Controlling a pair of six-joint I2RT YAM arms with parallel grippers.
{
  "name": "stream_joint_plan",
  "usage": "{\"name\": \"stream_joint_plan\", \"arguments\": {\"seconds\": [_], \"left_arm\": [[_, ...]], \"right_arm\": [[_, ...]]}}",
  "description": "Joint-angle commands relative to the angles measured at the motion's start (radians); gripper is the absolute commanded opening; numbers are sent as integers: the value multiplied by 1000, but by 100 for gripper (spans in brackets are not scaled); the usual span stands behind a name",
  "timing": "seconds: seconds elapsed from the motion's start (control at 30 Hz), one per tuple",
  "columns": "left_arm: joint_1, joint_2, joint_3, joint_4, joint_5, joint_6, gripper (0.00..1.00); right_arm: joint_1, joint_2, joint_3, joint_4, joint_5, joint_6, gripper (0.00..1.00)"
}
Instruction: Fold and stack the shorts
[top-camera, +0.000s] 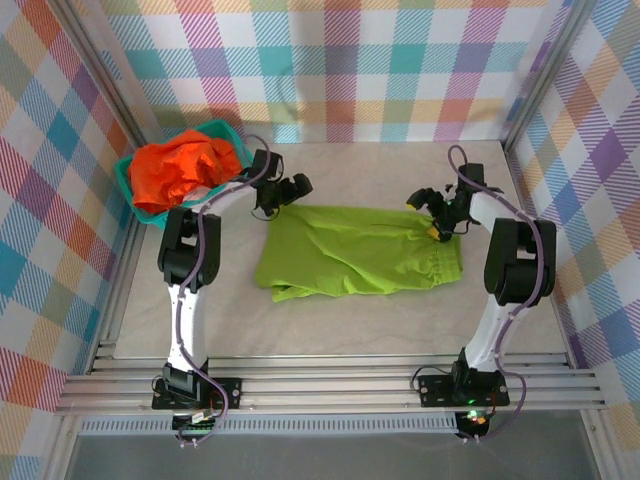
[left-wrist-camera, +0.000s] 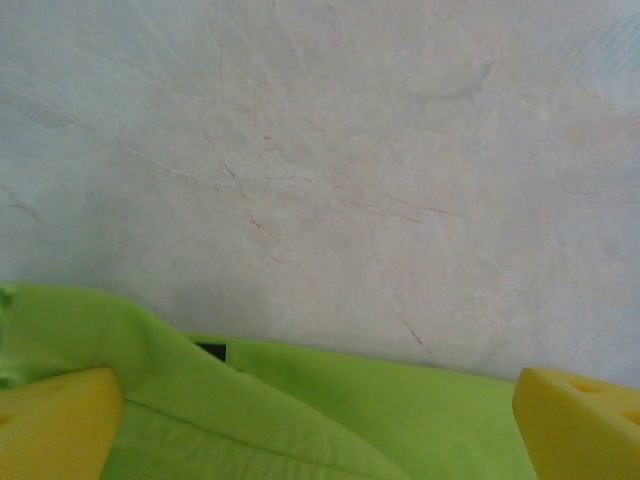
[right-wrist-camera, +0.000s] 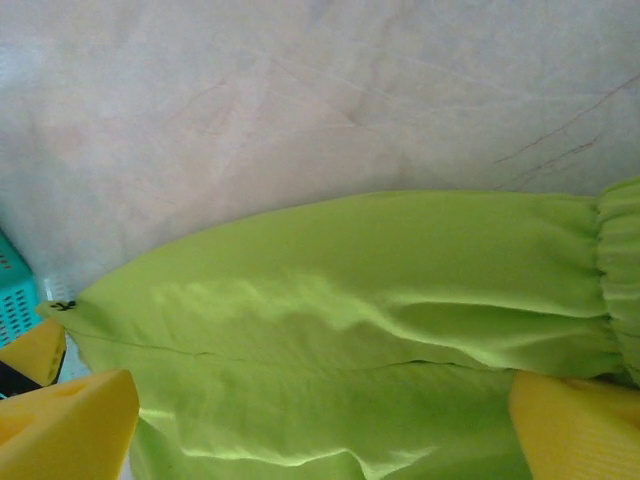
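At frame center, lime green shorts (top-camera: 360, 250) lie spread on table (top-camera: 330, 330), gathered waist toward right. Upper left: orange shorts (top-camera: 180, 168) heaped in teal basket (top-camera: 226, 129). Left gripper (top-camera: 296, 187) at green shorts' upper-left edge, jaws wide, released. Right gripper (top-camera: 436, 228) over waist end, jaws apart, grasping nothing.

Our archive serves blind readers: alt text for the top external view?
Lime green shorts lie spread on the table between two robot arms, the left gripper and right gripper open at their far edge. Orange shorts sit bunched in a teal basket far left.
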Motion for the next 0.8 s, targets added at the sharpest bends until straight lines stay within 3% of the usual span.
{"name": "stream_joint_plan", "arguments": {"seconds": [0.0,0.1,0.37,0.57,0.77], "left_arm": [[4,-214,-30,-72,25,19,100],[-18,-348,-146,-122,42,-34,100],[-196,-554,-535,60,93,-188,100],[-292,-545,-716,182,85,-270,100],[-302,-545,-808,162,-11,-228,100]], "right_arm": [[-4,-179,-93,81,-62,20,97],[-1,-320,-181,81,-75,25,98],[-5,-521,-365,37,-5,-17,100],[-47,-502,-459,45,39,-41,100],[-92,-418,-504,47,79,-54,99]]}}
